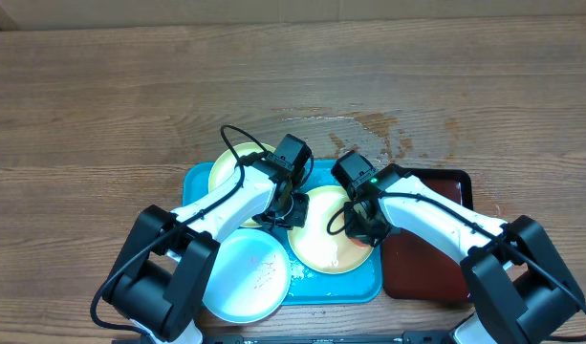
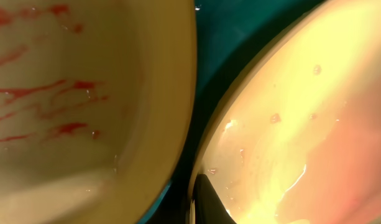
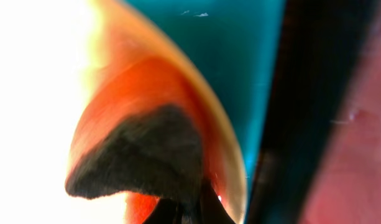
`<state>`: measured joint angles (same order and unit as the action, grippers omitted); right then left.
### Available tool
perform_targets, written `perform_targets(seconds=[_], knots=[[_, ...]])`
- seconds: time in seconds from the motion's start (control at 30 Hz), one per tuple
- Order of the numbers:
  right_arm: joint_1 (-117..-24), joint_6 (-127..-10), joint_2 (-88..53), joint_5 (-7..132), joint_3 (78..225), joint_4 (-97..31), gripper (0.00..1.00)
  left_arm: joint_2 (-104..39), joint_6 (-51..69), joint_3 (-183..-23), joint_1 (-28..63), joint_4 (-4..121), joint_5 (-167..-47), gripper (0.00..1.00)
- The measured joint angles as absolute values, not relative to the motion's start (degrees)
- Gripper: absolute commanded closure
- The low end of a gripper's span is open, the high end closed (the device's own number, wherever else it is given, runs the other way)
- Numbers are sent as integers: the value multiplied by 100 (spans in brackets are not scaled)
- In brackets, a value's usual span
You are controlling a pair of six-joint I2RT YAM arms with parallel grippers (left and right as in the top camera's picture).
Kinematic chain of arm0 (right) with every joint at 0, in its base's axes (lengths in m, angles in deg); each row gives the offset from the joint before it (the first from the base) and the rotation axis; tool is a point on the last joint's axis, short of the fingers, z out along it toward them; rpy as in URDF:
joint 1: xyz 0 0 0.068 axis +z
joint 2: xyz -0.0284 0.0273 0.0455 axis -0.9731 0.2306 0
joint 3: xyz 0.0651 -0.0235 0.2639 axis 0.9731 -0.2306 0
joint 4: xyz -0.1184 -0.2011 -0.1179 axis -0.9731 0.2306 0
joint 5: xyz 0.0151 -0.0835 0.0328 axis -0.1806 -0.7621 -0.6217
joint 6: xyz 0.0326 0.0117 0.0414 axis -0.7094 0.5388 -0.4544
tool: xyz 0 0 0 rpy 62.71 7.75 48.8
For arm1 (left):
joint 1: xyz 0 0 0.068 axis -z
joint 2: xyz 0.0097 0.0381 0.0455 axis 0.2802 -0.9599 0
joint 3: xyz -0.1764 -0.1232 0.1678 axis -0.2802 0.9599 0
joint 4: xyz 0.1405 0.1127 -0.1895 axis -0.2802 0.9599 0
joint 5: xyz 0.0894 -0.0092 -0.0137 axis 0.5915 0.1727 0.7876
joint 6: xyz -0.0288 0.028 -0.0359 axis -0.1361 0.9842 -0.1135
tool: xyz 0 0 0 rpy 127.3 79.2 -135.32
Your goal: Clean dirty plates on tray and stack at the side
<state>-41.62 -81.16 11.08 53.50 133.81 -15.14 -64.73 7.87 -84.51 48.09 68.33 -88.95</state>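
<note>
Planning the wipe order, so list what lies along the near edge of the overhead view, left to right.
From left: pale blue-white plate → front yellow-rimmed plate → dark red-brown tray. The rear yellow-rimmed plate is left out, since it overlaps the blue-white one sideways.

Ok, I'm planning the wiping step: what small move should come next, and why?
Probably sweep the right end effector inward across the middle yellow-rimmed plate on the turquoise tray: it looks shut on a dark grey pad resting at that plate's reddish edge, while the left end effector, shut, sits at the opposite rim.
</note>
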Motion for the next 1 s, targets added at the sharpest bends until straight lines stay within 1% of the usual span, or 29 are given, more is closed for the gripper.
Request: perform_targets(seconds=[0.1, 0.23, 0.4, 0.5, 0.7, 0.9, 1.0], knots=[[-4127, -7458, 1102, 5720, 13353, -1656, 96, -6473, 787, -8451, 4806, 6853, -8862, 96], [-4051, -6634, 1126, 6679, 13300, -1951, 96, -6473, 790, -8451, 4806, 6870, -8809, 96], [-3939, -6210, 1235, 7586, 13228, -2270, 96, -6473, 790, -8451, 4806, 6872, -8805, 96], [-3952, -6337, 1261, 7765, 13191, -2443, 96, -6473, 787, -8451, 4806, 6872, -8803, 96], [-4132, -7246, 1261, 7698, 13152, -2731, 96, -6473, 787, -8453, 4806, 6875, -8796, 96], [-4785, -7816, 1261, 7477, 13152, -3240, 96, -6473, 787, -8455, 4806, 6879, -8796, 96], [-5072, -8028, 1261, 7416, 13158, -3192, 96, -6473, 787, -8458, 4806, 6881, -8796, 96]])
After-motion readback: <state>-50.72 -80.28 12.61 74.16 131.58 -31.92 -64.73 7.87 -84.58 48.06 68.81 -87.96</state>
